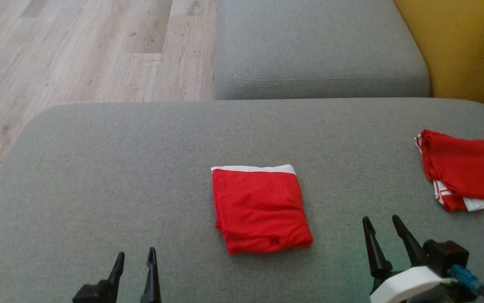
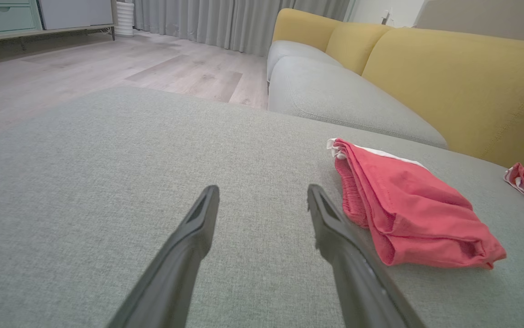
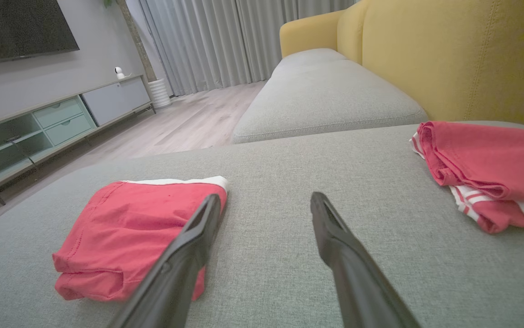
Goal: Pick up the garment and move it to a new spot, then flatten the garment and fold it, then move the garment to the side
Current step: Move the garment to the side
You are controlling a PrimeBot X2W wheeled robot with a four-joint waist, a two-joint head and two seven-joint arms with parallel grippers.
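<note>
Two red garments are lying on gray sofa cushion (image 1: 99,168): folded garment (image 1: 261,208) sitting centre, striped jersey (image 1: 465,172) at right edge, its black print unreadable. Both left gripper (image 1: 136,251) and right gripper (image 1: 380,218) are hovering spread wide, holding nothing.

A broad grey woven-fabric sofa seat (image 1: 99,168) carries a loosely folded red jersey with white stripes (image 1: 465,172) at its right edge. Beyond its far edge lies a second grey seat cushion (image 1: 317,46), backed by mustard-yellow upholstery (image 1: 465,50). Pale wood-plank flooring (image 1: 78,46) runs to grey pleated curtains (image 3: 207,41) and a pale green media cabinet with drawers (image 3: 57,123).
</note>
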